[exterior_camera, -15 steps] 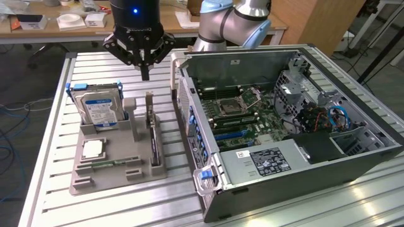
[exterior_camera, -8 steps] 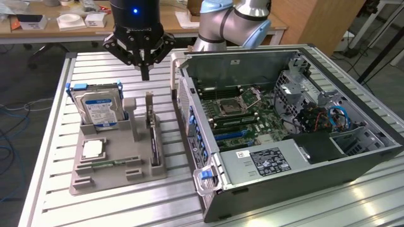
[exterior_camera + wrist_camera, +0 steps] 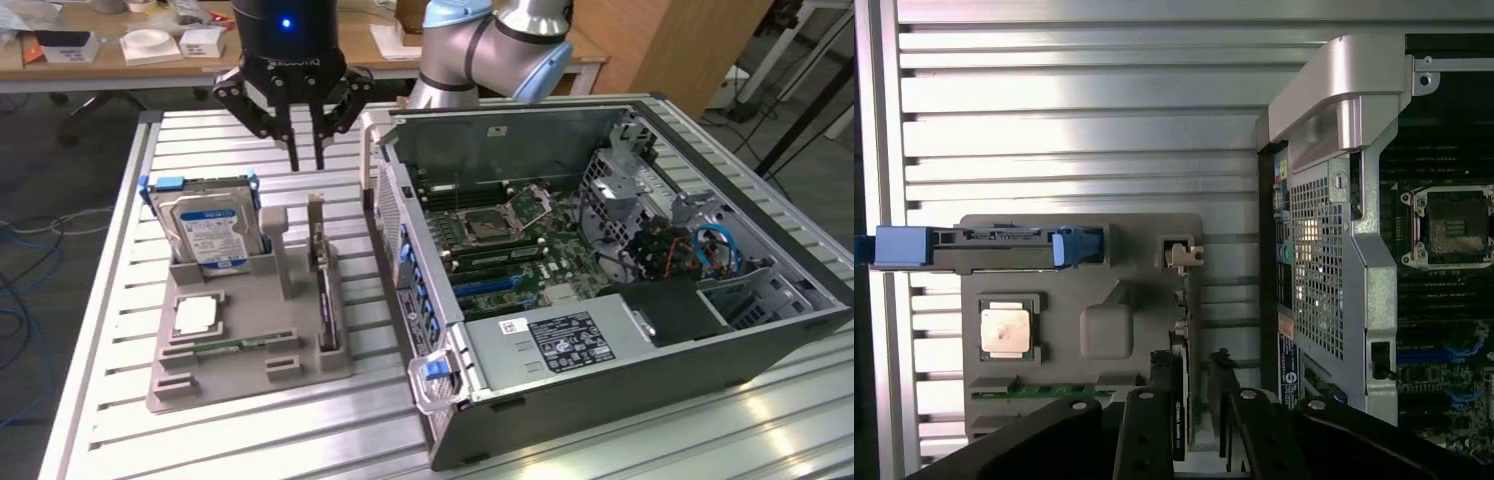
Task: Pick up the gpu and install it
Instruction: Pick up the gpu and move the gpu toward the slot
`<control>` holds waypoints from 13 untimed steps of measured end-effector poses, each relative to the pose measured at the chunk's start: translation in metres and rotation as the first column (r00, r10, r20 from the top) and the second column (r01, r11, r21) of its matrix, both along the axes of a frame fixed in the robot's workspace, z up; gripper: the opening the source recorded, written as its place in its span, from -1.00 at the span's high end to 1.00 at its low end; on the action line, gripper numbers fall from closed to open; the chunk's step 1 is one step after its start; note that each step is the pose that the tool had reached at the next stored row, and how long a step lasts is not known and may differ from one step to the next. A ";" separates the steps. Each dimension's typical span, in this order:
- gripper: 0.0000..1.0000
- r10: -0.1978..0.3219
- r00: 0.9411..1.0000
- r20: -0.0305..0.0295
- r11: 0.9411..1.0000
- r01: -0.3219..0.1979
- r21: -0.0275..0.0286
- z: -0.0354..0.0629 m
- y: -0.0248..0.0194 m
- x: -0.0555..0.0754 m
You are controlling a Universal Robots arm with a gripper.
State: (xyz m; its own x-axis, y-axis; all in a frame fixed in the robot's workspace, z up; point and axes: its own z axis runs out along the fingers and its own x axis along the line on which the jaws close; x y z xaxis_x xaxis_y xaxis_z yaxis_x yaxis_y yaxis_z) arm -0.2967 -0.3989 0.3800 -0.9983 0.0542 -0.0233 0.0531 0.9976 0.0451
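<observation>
The gpu (image 3: 322, 275) stands on edge in a slot of the grey holder (image 3: 247, 372), a thin card with its metal bracket end up. My gripper (image 3: 306, 163) hangs high above the holder, over the gpu. It is open, with a narrow gap between the fingers and nothing in it. In the wrist view I look straight down on the gpu (image 3: 1181, 345), edge-on in the holder (image 3: 1104, 330). The two black fingers (image 3: 1142, 430) stand either side of its line, well above it. The open computer case (image 3: 747, 215) lies to the exterior view's right, motherboard (image 3: 507, 240) exposed.
The holder also carries an upright hard drive (image 3: 207, 225) with blue rails, a processor chip (image 3: 196, 315) and a memory stick (image 3: 230, 347). The case's rear wall (image 3: 390, 225) stands close beside the gpu. A desk with white boxes (image 3: 147, 45) runs behind the slatted table.
</observation>
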 end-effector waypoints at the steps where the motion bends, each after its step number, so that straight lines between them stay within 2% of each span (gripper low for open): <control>1: 0.30 0.000 1.000 0.000 1.000 0.000 0.000 0.0000 0.0000 0.000; 3: 0.30 0.000 1.000 0.000 1.000 0.000 0.000 0.0000 0.0000 0.000; 5: 0.07 0.000 1.000 0.000 1.000 0.000 0.000 0.0000 0.0000 0.000; 8: -0.05 0.000 1.000 0.000 1.000 0.000 0.000 0.0000 0.0000 0.000; 9: -0.18 0.000 1.000 0.000 1.000 0.000 0.000 0.0000 0.0000 0.000; 13: -0.18 0.000 1.000 0.000 1.000 0.000 0.000 0.0000 0.0000 0.000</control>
